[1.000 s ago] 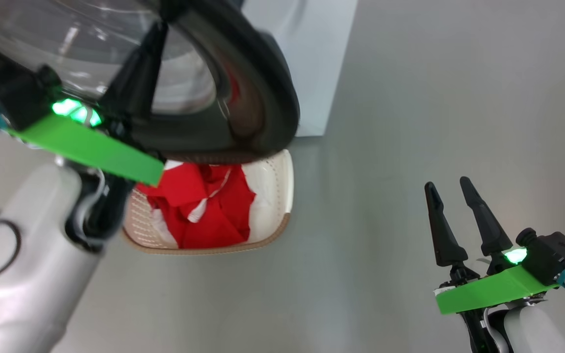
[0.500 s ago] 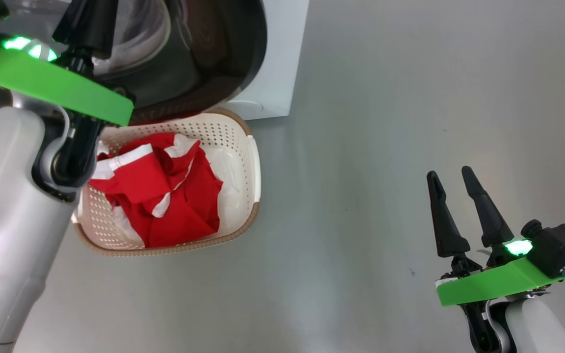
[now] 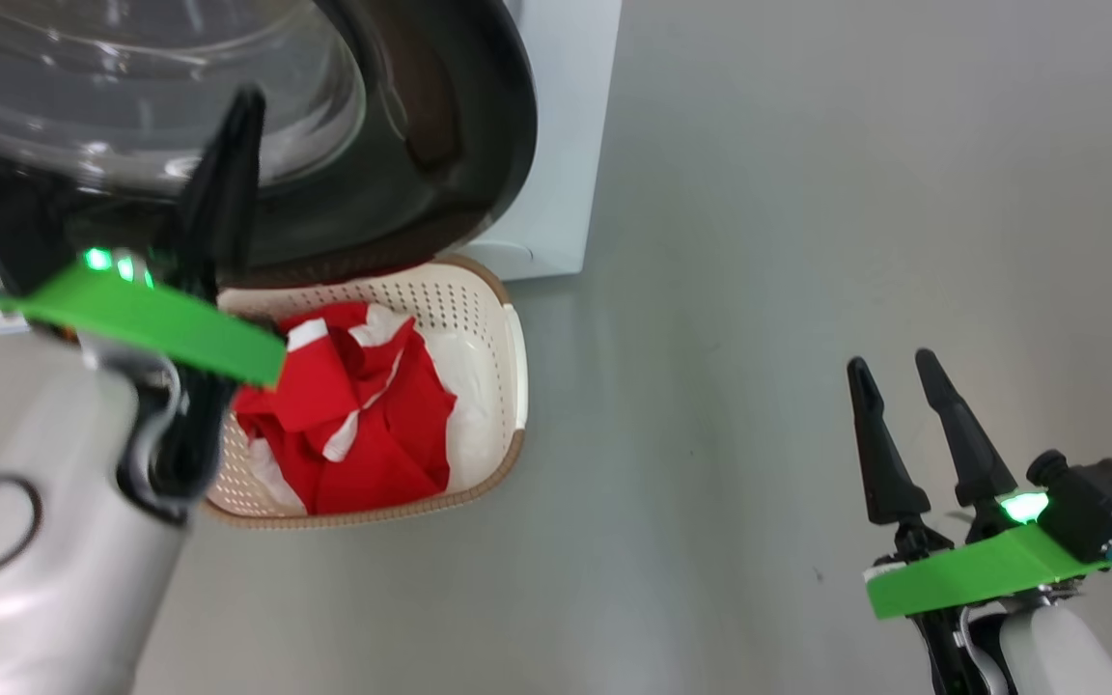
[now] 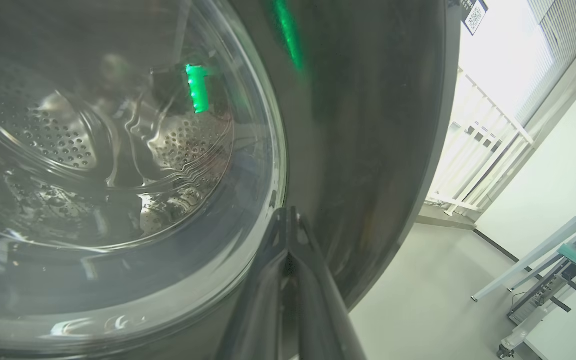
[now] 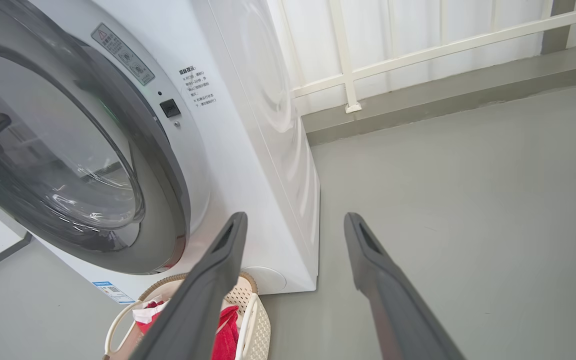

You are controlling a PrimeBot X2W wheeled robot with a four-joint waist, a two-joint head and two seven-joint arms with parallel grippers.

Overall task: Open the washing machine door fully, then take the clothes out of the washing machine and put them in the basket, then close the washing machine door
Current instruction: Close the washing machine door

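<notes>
The washing machine (image 3: 556, 145) (image 5: 248, 150) is white, and its door (image 3: 440, 116) (image 5: 165, 195) lies close against its front. My left gripper (image 3: 242, 116) (image 4: 286, 215) is shut and empty, its tips off the door, in front of its glossy black rim and glass window, through which the steel drum (image 4: 48, 130) shows. The basket (image 3: 508, 454) (image 5: 260, 325) stands on the floor below the door, with the red and white clothes (image 3: 363, 415) (image 5: 225, 335) in it. Over bare floor to the right, my right gripper (image 3: 889, 365) (image 5: 295, 220) is open and empty.
Grey floor (image 3: 807, 241) stretches to the right of the machine and basket. A white railing (image 5: 348, 75) runs along the wall behind the machine. A table frame on castors (image 4: 558, 245) stands off to the side. A small blue label (image 5: 110, 290) sits low on the machine's front.
The door has swung in toward the machine's front and my shut left gripper is now off it. The head view has shifted. My right gripper has stayed open in place.
</notes>
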